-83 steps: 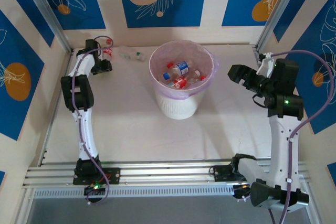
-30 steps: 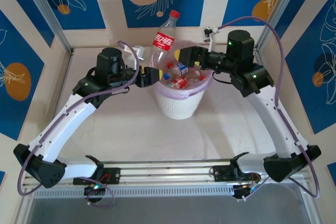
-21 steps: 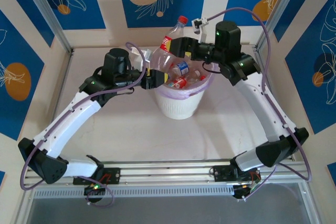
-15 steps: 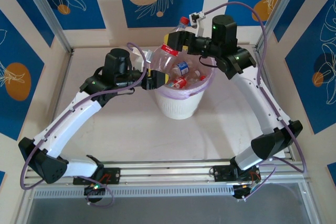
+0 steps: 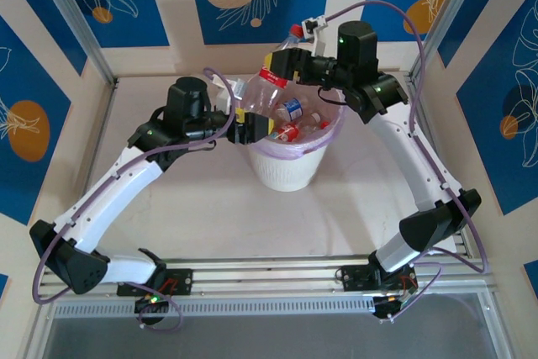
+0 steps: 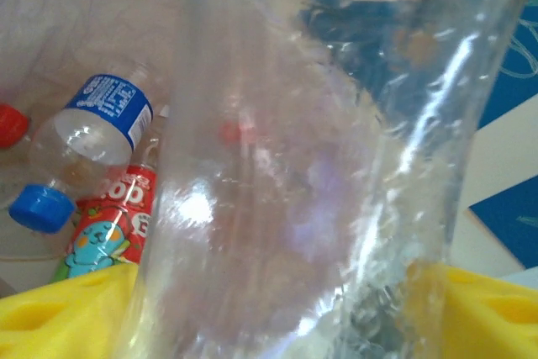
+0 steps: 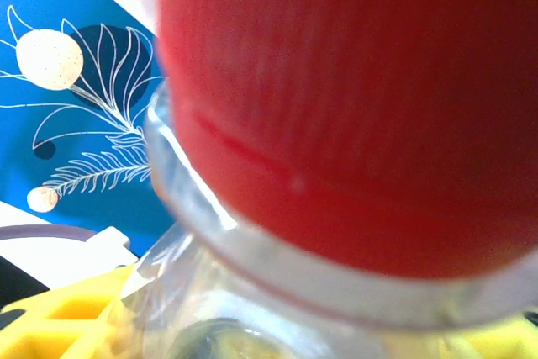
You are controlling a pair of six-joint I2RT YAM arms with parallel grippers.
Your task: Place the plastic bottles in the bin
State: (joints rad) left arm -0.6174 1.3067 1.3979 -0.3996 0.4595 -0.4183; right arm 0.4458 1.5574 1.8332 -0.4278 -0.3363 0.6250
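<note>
Above the bin's mouth, upper centre of the top view: one large clear plastic bottle [image 5: 259,94] with red label and red cap [image 5: 293,32], held tilted, cap end raised toward the back wall, base end lower and to the left. Left gripper [image 5: 250,124] was closed across the bottle's lower body; in the left wrist view its yellow finger pads [image 6: 67,317] sat on either side of the clear wall. Right gripper [image 5: 276,67] was closed on the shoulder below the cap, which loomed close in the right wrist view. Directly below: one white ribbed plastic bin [image 5: 286,176] with pinkish-purple liner bag, standing mid-frame on the pale table [image 5: 210,208]. It already contained several small bottles, among them a blue-labelled bottle [image 6: 97,128] with blue cap and a red-labelled bottle [image 6: 105,237] beside it. Step in hand, as judged: release of the large bottle into the bin. Handling note: the bottle spanned much of the opening, and its base end looked close to the left rim. Both ends should be brought inside the rim and the base lowered toward the heap. The two grips should then open near together, so neither end swings out. Risk: a light empty bottle may bounce off the pile or catch the liner's edge.
</note>
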